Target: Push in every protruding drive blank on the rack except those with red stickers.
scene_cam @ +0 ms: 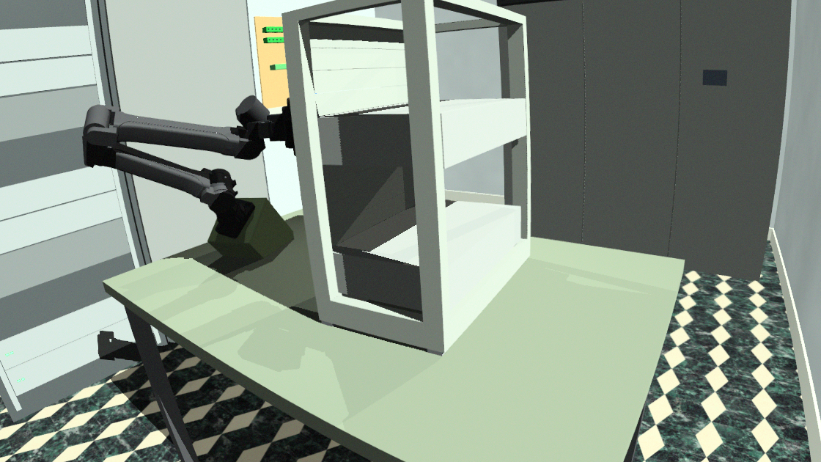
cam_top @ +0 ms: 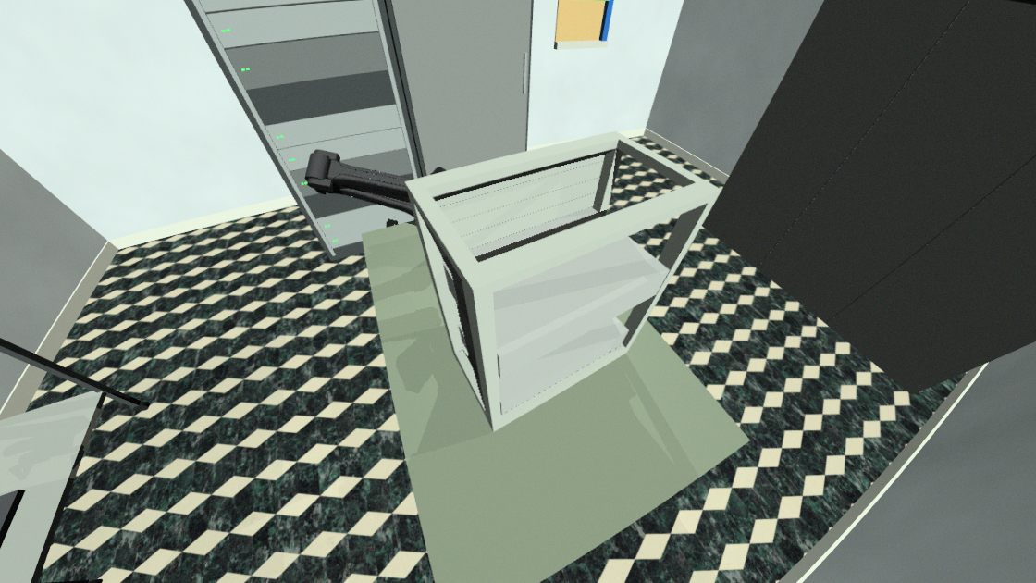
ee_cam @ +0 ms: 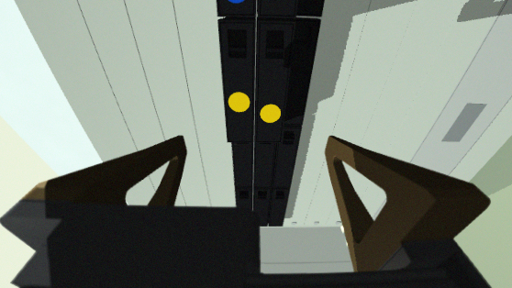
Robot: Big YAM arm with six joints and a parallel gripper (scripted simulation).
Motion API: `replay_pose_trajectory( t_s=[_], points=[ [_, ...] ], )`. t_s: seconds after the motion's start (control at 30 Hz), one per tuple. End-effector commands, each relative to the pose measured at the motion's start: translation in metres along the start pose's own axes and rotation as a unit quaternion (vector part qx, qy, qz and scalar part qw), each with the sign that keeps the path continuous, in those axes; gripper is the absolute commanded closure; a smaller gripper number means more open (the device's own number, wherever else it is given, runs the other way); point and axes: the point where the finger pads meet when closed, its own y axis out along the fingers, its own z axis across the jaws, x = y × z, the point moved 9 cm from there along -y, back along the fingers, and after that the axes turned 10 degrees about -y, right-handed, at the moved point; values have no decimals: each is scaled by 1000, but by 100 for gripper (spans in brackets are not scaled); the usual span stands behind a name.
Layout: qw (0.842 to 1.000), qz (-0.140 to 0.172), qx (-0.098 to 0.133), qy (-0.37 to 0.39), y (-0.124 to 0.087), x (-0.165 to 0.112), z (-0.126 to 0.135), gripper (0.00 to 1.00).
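Note:
The pale rack [cam_top: 550, 267] stands on the green table; it also shows in the exterior view [scene_cam: 413, 172]. My gripper [ee_cam: 255, 143] is open and empty, close in front of the rack's front face. In the wrist view two black drive blanks sit side by side, one with a yellow sticker [ee_cam: 239, 102] and one with a second yellow sticker [ee_cam: 270, 113]. A blank with a blue sticker [ee_cam: 236, 1] shows at the top edge. Which blanks stick out I cannot tell. In the exterior view the gripper [scene_cam: 284, 129] meets the rack's front near the top, its fingers hidden.
Pale filler panels [ee_cam: 151, 83] flank the black blanks on both sides. The arm's base [scene_cam: 246, 235] sits on the table's far corner. A tall server cabinet [cam_top: 318, 108] stands behind the arm. Dark cabinets [scene_cam: 631, 126] line the far wall.

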Motion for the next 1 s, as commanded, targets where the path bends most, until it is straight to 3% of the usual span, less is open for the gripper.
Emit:
replay_pose_trajectory(
  t_s=[0.0, 0.27, 0.33, 0.97],
  points=[
    [999, -30, 9, 31, 20, 8, 16, 0],
    [999, -30, 8, 30, 29, -2, 17, 0],
    [1000, -20, 1, 20, 21, -8, 6, 0],
    [1000, -22, 2, 21, 21, -5, 7, 0]
  ],
)
